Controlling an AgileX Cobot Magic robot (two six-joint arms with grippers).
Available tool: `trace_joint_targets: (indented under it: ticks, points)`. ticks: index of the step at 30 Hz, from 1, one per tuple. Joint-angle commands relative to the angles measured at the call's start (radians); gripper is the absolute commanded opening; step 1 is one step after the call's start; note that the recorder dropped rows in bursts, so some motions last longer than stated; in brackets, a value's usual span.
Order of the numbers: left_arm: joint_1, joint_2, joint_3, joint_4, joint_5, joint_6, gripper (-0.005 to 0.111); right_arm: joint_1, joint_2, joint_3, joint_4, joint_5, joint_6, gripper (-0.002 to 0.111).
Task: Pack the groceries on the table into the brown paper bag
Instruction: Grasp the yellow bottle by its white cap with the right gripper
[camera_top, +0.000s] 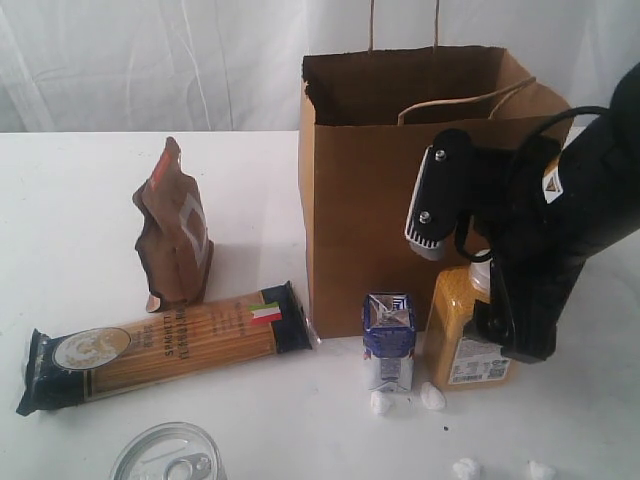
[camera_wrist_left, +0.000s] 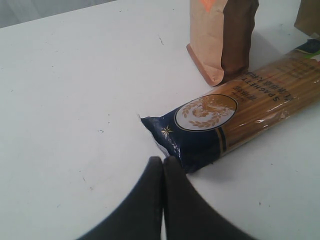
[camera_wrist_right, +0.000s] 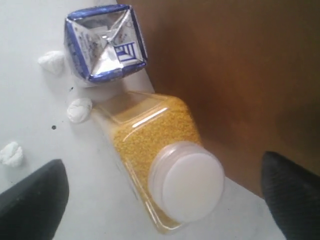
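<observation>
By paper bag (camera_top: 360, 200), right hand (camera_wrist_right: 165, 197) spread over yellow bottle (camera_wrist_right: 150, 135), left hand (camera_wrist_left: 163, 167) pressed together

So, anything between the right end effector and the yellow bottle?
Nothing visible. The right end effector is open, fingers either side of the yellow bottle; the small blue carton stands beside it, outside the gap.

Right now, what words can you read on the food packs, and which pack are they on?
"SPAGHETTI": on the long clear spaghetti packet with dark blue ends; the line beneath is blurred.
Yellow plastic bottle with white cap: label print too small to read.
Small blue and silver carton: print blurred.
Brown foil pouch: label unreadable.
</observation>
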Motion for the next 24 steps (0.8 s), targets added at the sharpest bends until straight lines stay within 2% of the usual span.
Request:
trace_joint_targets:
  ticks: [1,14,16,19,24]
  points:
    - [0.004,-0.005,0.003,-0.002,0.003,-0.002,0.0,-0.025,0.027,0.004,-0.024,-0.029,-0.011,0.096]
    - [0.004,-0.005,0.003,-0.002,0.003,-0.002,0.0,-0.029,0.121,0.004,-0.02,-0.057,-0.011,0.094]
    - [0.004,-0.005,0.003,-0.002,0.003,-0.002,0.0,-0.029,0.13,0.004,-0.015,-0.038,-0.004,0.089]
    - [0.004,-0.005,0.003,-0.002,0.003,-0.002,0.0,-0.029,0.132,0.004,-0.001,0.021,0.012,0.074]
    - [0.004,-0.005,0.003,-0.002,0.003,-0.002,0.0,-0.029,0.132,0.004,-0.001,0.112,0.257,0.051]
